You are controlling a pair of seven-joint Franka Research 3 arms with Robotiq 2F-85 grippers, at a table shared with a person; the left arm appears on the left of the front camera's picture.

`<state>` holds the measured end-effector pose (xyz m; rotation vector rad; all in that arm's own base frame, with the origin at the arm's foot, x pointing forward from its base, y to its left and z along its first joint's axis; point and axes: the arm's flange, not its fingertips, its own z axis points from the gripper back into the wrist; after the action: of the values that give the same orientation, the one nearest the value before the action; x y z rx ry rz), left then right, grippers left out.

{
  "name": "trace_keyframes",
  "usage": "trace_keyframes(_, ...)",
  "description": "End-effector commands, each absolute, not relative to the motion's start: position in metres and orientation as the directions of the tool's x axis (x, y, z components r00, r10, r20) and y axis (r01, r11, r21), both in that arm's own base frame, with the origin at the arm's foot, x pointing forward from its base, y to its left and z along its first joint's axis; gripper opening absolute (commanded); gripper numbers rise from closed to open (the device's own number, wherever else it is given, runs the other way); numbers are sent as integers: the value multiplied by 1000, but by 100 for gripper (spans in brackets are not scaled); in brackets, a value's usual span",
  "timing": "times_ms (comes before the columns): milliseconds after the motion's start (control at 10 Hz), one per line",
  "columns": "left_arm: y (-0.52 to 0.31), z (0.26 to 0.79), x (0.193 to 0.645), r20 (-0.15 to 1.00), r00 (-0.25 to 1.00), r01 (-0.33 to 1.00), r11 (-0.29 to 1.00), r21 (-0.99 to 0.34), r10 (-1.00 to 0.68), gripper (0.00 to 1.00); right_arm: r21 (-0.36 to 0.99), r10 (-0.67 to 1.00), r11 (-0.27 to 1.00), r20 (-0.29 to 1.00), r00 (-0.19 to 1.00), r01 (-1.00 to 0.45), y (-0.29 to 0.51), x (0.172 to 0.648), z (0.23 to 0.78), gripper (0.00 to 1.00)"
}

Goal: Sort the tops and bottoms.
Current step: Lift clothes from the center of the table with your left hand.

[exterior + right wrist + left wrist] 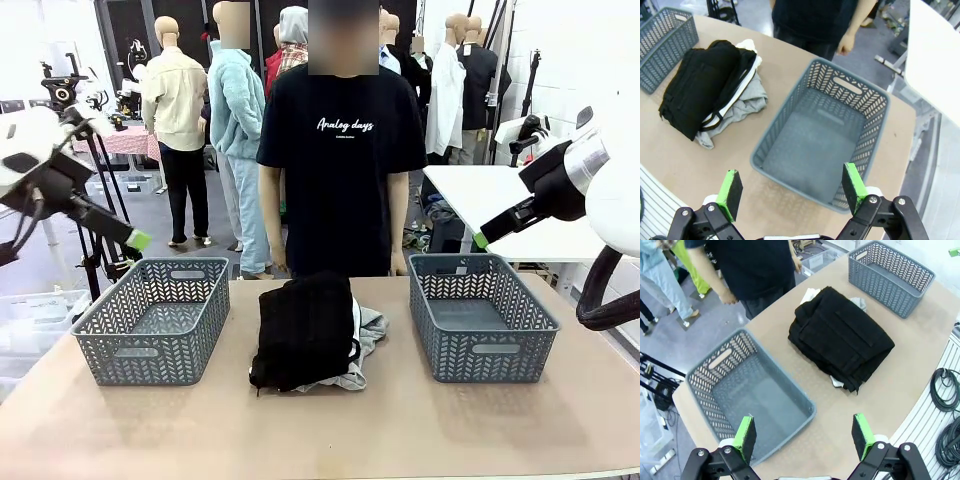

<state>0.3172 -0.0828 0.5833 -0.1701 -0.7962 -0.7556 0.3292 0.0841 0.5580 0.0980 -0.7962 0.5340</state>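
At the middle of the table (400,430), between the left basket (150,355) and the right basket (490,352), the pile of clothes (305,330) is stacked, black uppermost. The left gripper (804,434) and the right gripper (792,186) are held spread and empty. Only the top layer should be pinched, near an edge.

Robotics lab (tripod (108,185), floor cables (944,390))

So the clothes pile (308,332) sits mid table (400,430) — left basket (155,320) off to its left, right basket (480,315) off to its right, neither touching it. A person (340,150) stands just behind the pile, past the far edge.
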Motion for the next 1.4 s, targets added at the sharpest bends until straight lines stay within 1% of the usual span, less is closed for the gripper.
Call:
trace_keyframes(0, -137, 576, 363, 656, 456, 698, 699, 155, -601, 100, -112, 421, 863, 702, 575, -493, 83, 329, 558, 100)
trace_keyframes(100, -161, 565, 379, 624, 473, 699, 696, 164, -622, 100, -112, 421, 863, 702, 575, -493, 83, 329, 558, 100)
trace_keyframes(200, -178, 548, 398, 606, 509, 696, 707, 128, -611, 100, -112, 421, 863, 702, 575, -493, 83, 329, 558, 100)
trace_keyframes(400, -202, 518, 426, 611, 583, 632, 772, 73, -535, 100, -112, 421, 863, 702, 575, -493, 83, 329, 558, 100)
trace_keyframes(700, -229, 488, 451, 563, 631, 582, 806, 111, -533, 100, -112, 421, 863, 702, 575, -493, 83, 329, 558, 100)
trace_keyframes(900, -236, 489, 448, 544, 630, 579, 802, 149, -555, 100, -112, 421, 863, 702, 575, -493, 83, 329, 558, 100)
trace_keyframes(1000, -212, 505, 430, 562, 623, 535, 821, 200, -544, 100, -112, 421, 863, 702, 575, -493, 83, 329, 558, 100)
trace_keyframes(1100, -231, 478, 453, 555, 623, 602, 791, 110, -551, 100, -112, 421, 863, 702, 575, -493, 83, 329, 558, 100)
trace_keyframes(1200, -231, 478, 453, 555, 623, 602, 791, 110, -551, 100, -112, 421, 863, 702, 575, -493, 83, 329, 558, 100)
trace_keyframes(1300, -223, 492, 447, 561, 616, 582, 799, 150, -553, 100, -112, 421, 863, 702, 575, -493, 83, 329, 558, 100)
